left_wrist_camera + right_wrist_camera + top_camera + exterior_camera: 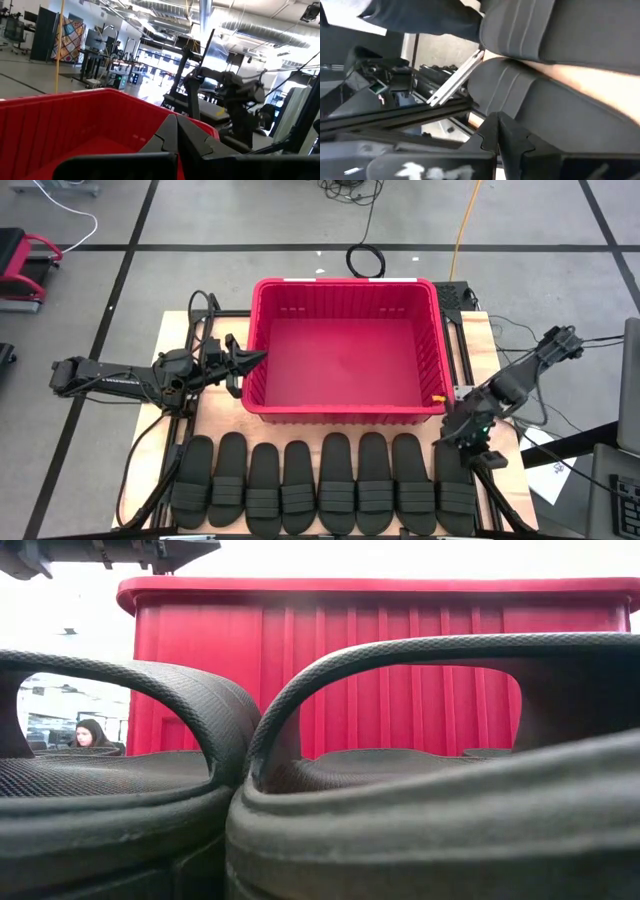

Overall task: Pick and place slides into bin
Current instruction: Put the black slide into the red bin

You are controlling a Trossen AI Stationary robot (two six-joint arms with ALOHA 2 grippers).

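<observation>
We see the red bin (pixel 345 350) in the middle of the counter (pixel 175 330), and we use it as our landmark. Its inside shows only the bare red floor; no slide lies in it.

The eight black slides (pixel 325 483) lie in one row in front of the bin, along its long near wall, side by side and touching or almost touching. The row is a little wider than the bin on both ends. In the low view two slides (pixel 330 790) fill the picture, and the ribbed red wall of the bin (pixel 400 670) stands behind their straps.

The left gripper (pixel 250 360) is at the left wall of the bin, with its tips over the rim about midway along that wall. Its fingers (pixel 172 132) are pressed together and hold nothing; the left wrist view shows them above the red rim (pixel 75 100).

The right gripper (pixel 478 455) is off the right front corner of the bin, just above the last slide on the right end of the row. Its fingers (pixel 495 130) are also pressed together and pinch nothing; the right wrist view shows the ribbed straps of slides (pixel 555 100) close before them.

A person (pixel 90 733) is far behind the bin in the room, seen in the low view.
</observation>
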